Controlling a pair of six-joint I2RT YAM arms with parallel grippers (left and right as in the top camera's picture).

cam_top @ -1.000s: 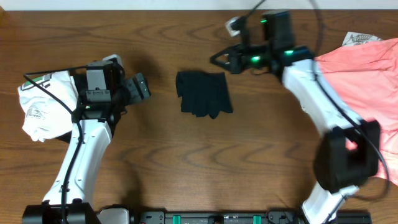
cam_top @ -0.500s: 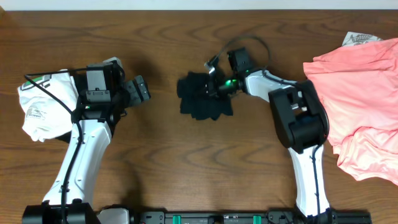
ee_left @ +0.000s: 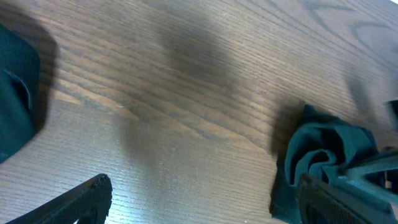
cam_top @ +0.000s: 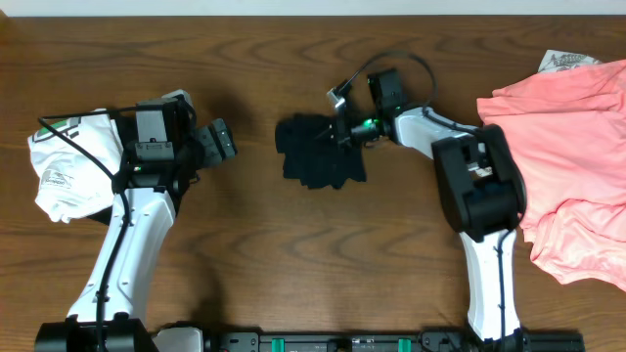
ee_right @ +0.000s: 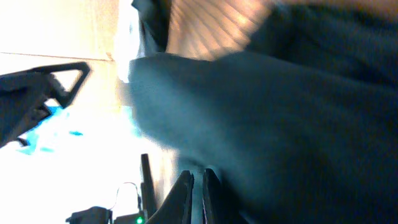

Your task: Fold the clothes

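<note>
black shirt (cam_top: 318,149): bunched, mid-desk (cam_top: 293,254) | right end effector (cam_top: 344,132): closed at shirt's right edge (pinch on cloth unclear) | left end effector (cam_top: 220,139): wide open, left of shirt, apart | white garment (cam_top: 68,161): far left | pink garment (cam_top: 572,137): far right

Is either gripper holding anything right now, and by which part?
The right gripper is shut on the black shirt, pinching its upper right edge. The left gripper is open, holding nothing.

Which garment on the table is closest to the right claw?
The small black shirt at mid-table; the right claw is at its edge. The pink garment and the white garment lie far aside.
</note>
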